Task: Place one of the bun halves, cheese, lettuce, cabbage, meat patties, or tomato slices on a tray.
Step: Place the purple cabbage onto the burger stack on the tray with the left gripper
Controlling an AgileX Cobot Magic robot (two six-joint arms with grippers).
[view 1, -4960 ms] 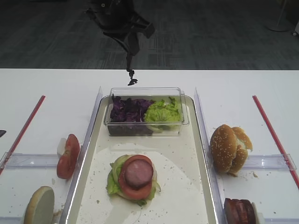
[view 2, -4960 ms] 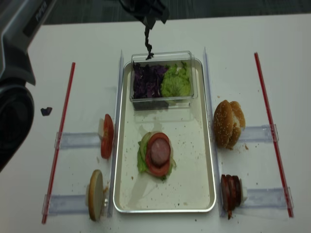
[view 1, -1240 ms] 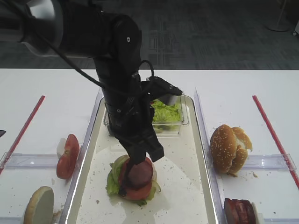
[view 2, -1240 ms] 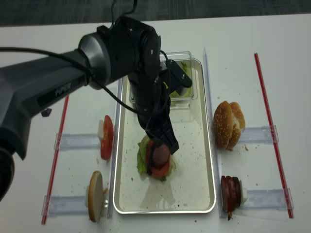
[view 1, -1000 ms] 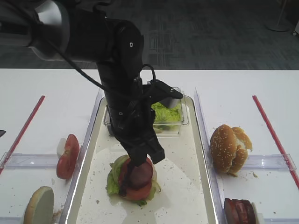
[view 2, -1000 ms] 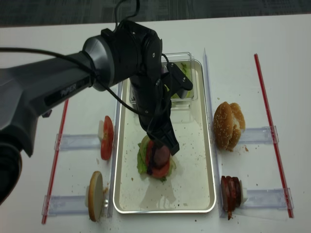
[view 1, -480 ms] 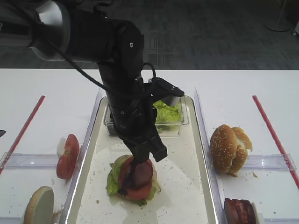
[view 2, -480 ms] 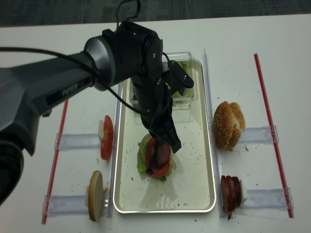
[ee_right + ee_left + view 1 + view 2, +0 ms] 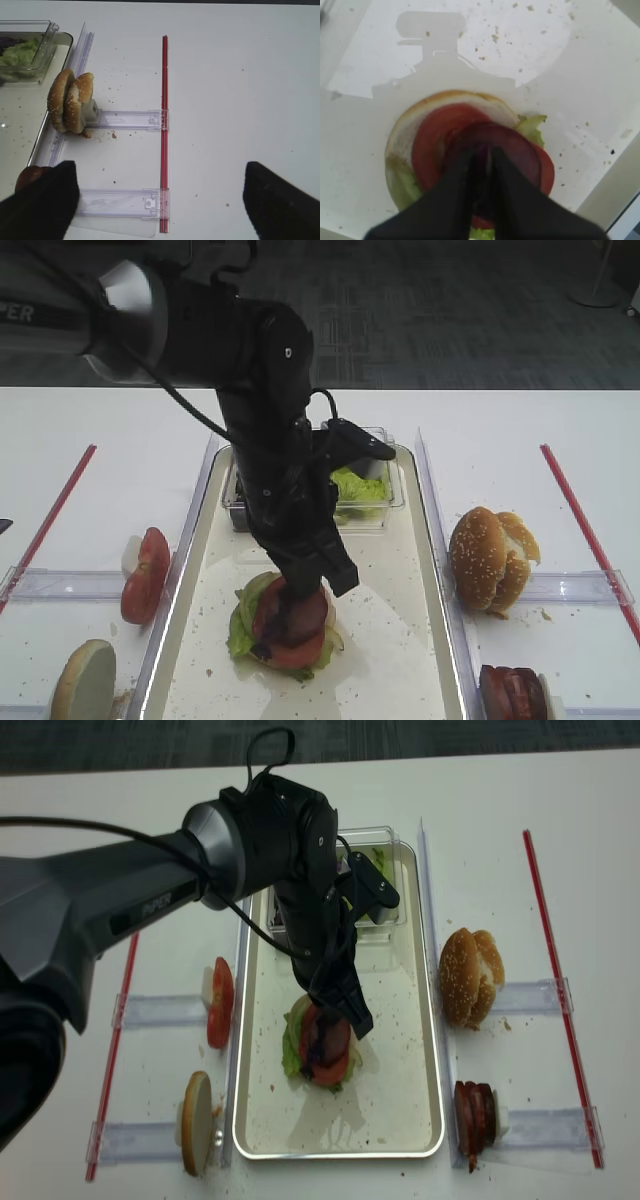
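Note:
My left gripper is shut on a dark purple strip of cabbage. It hangs just over a stack on the cream tray: bun base, lettuce, tomato slice and meat patty. The strip's lower end trails down the stack's left front; whether it rests on the patty I cannot tell. My right gripper stands wide open above the bare table to the right of the tray, nothing between its fingers.
A clear box with lettuce sits at the tray's far end, partly behind the left arm. Right of the tray stand upright bun halves and meat patties. Left of it are tomato slices and a bun half. Red strips flank both sides.
Five seconds ago the left gripper held the cabbage strip high behind the clear box; now it is over the stack. In the last second it only shifted slightly.

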